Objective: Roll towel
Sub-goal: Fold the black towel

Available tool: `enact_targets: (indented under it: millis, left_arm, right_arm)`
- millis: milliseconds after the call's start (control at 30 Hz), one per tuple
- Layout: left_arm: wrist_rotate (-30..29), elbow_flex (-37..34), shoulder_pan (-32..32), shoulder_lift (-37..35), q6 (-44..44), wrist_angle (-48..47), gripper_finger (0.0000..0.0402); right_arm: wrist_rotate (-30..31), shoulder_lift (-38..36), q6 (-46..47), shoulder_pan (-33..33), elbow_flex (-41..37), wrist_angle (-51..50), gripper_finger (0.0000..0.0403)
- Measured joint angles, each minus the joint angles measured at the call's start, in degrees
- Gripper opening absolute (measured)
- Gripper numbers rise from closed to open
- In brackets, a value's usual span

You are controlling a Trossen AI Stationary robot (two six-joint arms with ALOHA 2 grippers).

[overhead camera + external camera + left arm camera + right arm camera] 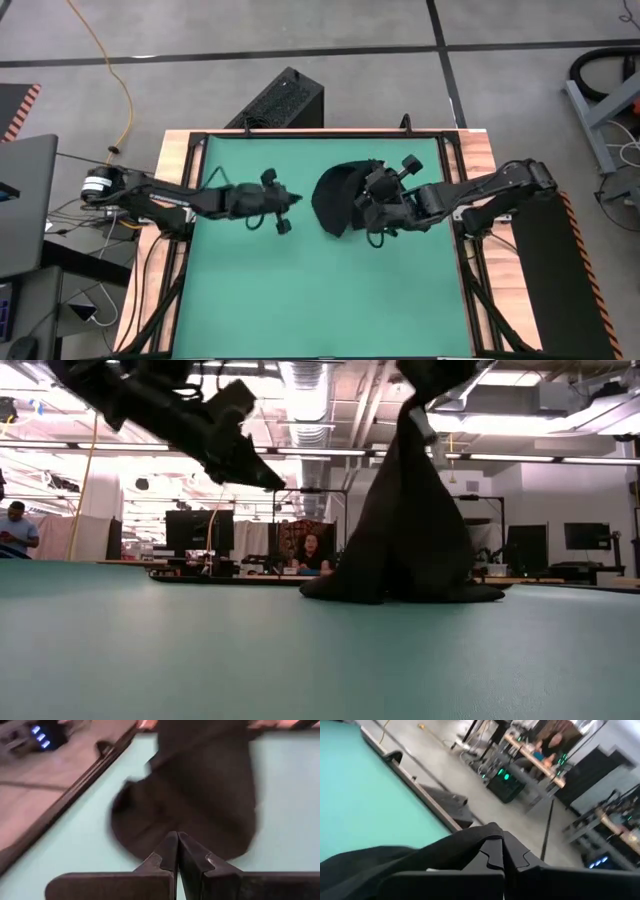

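The black towel [338,196] is drawn up into a cone in the low view [412,520], its lower end spread on the green mat [300,290]. My right gripper [501,840] is shut on the towel's top, above the mat's middle right. My left gripper [296,203] is shut and empty. It hangs above the mat just left of the towel and points at it, as the left wrist view [177,841] and the low view [262,475] show. I see a small white tag near my right gripper. My right gripper pinches the towel's raised upper part [470,840] between its two fingers; the cloth drapes over one finger, and I cannot tell whether it is one layer or several. The towel hangs below the gripper, and its lower hem [400,592] rests on the mat.
The mat lies in a dark frame on a wooden table [172,160]. A black box [280,100] stands on the floor beyond the far edge. People sit at desks [312,552] in the room behind. Bare mat lies toward the near edge.
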Motion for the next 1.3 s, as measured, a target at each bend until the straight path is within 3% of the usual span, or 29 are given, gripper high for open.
enact_targets:
  millis: [100,200,367,600,733,967,1300]
  left_arm:
    - [-0.4,-4.2,-3.5,3.0,-2.8,12.5,0.0]
    - [-4.2,-4.9,-6.5,8.3,-5.8,19.3,0.0]
    - [-6.8,-0.9,-9.9,16.6,-7.8,22.8,0.0]
    - [-10.9,8.7,-15.5,25.8,-0.6,21.7,0.004]
    - [-17.1,14.6,-16.6,29.4,-0.5,14.5,0.0083]
    - [-17.9,23.6,-15.7,35.8,-8.8,7.1,0.0146]
    - [-26.4,32.9,-15.4,39.4,-14.1,-9.6,0.0158]
  right_arm:
    - [-0.7,2.6,3.7,-1.1,0.0,-1.1,0.0002]
    - [-1.2,5.5,4.1,-2.3,0.0,0.4,0.0001]
    - [-3.1,9.8,4.2,-4.5,0.0,1.2,0.0002]
    - [-3.5,11.8,4.5,-6.3,0.0,1.4,0.0002]
    - [-3.4,11.6,5.4,-6.2,0.0,1.5,0.0002]
    - [-3.4,11.3,5.6,-6.2,0.0,2.5,0.0002]
    - [-3.3,11.3,5.6,-6.2,0.0,3.1,0.0002]
